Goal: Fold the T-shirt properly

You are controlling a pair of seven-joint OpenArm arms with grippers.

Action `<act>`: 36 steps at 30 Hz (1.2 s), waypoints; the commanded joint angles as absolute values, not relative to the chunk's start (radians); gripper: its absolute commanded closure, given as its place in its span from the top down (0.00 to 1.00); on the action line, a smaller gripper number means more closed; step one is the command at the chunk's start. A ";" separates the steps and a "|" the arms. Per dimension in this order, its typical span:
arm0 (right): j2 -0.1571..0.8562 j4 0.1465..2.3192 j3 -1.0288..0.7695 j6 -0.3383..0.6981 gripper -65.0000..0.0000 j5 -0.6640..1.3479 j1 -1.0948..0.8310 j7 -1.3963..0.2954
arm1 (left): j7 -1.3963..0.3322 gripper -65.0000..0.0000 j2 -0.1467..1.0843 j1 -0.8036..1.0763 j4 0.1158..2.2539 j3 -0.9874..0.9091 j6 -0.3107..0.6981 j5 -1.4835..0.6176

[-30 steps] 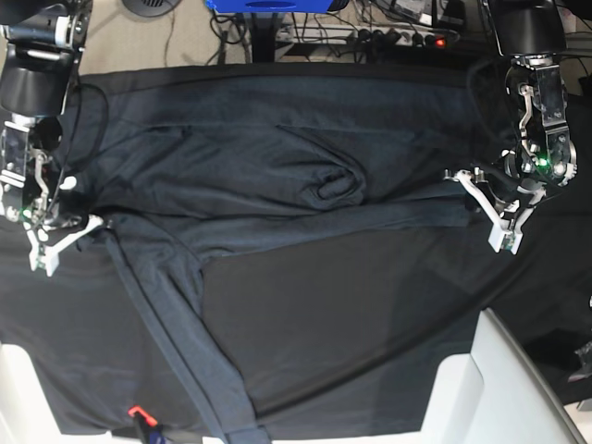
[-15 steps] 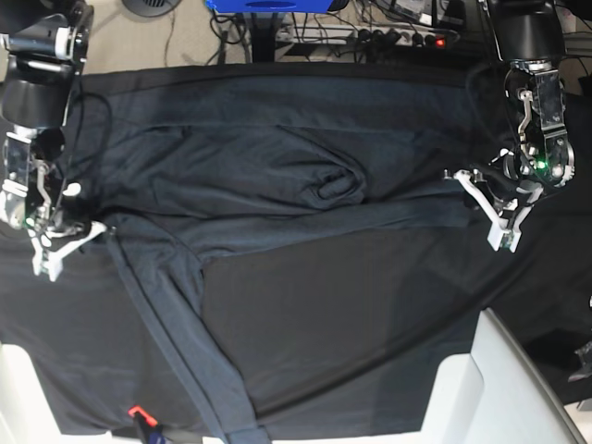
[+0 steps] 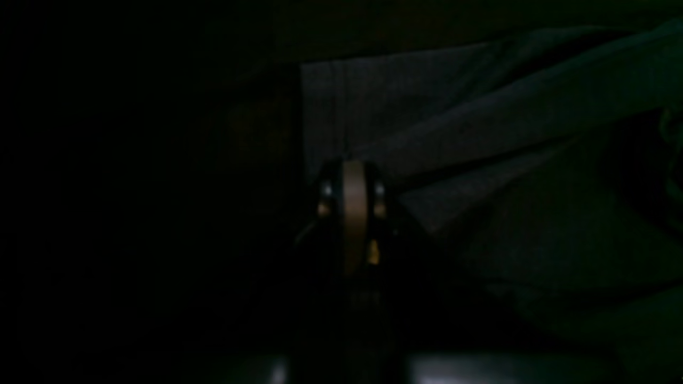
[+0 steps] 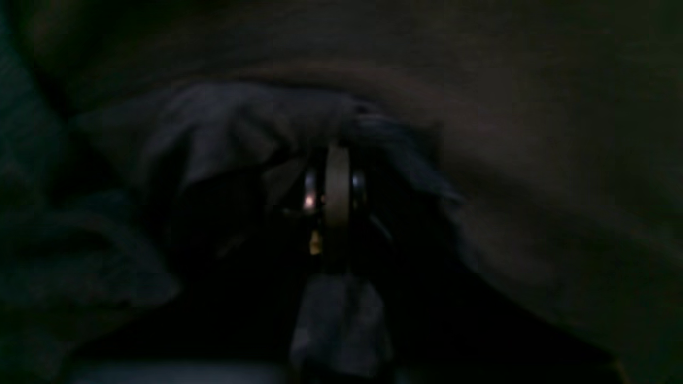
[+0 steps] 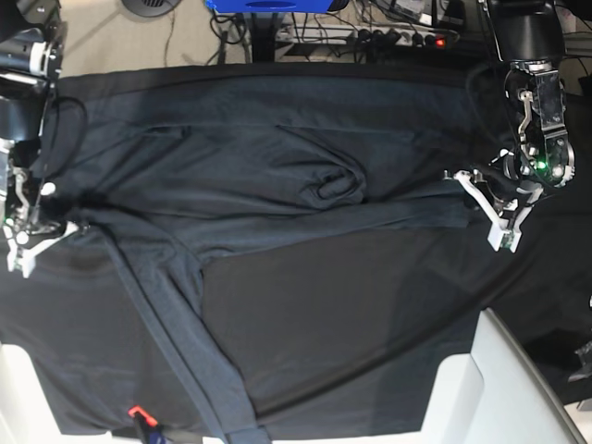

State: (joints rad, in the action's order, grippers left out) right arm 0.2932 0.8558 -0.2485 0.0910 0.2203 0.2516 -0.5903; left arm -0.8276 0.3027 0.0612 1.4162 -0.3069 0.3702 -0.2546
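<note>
The dark charcoal T-shirt (image 5: 259, 157) lies spread across the far half of the table, with a bunched fold (image 5: 338, 185) near its middle. One long sleeve (image 5: 185, 351) runs diagonally to the front edge. My right gripper (image 5: 39, 242) is at the shirt's left edge. In the right wrist view it (image 4: 337, 154) is shut with gathered shirt cloth (image 4: 229, 122) at its tip. My left gripper (image 5: 481, 208) is at the shirt's right end. In the left wrist view it (image 3: 354, 170) looks shut against the shirt's hemmed edge (image 3: 405, 122).
The blacker table cloth (image 5: 370, 324) covers the near half of the table. White panels stand at the front right (image 5: 499, 388) and front left (image 5: 18, 388). A small orange-red item (image 5: 137, 412) sits at the front edge. Cables and a power strip (image 5: 398, 37) lie behind the table.
My right gripper has moved to the left in the base view, pulling the shirt's left edge with it. My left gripper has hardly moved.
</note>
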 commanded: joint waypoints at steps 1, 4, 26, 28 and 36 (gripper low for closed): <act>0.312 0.869 -0.249 0.093 0.00 0.220 0.278 -0.553 | -0.816 0.00 0.320 0.048 1.434 -0.314 0.369 -0.257; 0.314 0.869 -0.249 0.091 0.00 0.171 0.280 -0.532 | -0.816 0.00 0.320 0.048 1.434 -0.314 0.369 -0.257; 0.231 1.187 -0.262 0.091 0.00 0.074 0.188 -0.704 | -0.816 0.00 0.320 0.048 1.440 -0.314 0.369 -0.257; 0.220 1.208 -0.262 0.079 0.00 0.073 0.182 -0.765 | -0.816 0.00 0.320 0.048 1.440 -0.314 0.369 -0.257; 0.208 1.207 -0.262 0.033 0.00 0.076 0.171 -0.789 | -0.816 0.00 0.320 0.048 1.440 -0.314 0.371 -0.257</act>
State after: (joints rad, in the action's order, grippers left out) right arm 0.1917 1.1908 -0.2588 0.0410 0.0776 0.1501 -0.8059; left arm -0.8276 0.3050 0.0612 1.4200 -0.3069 0.3702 -0.2550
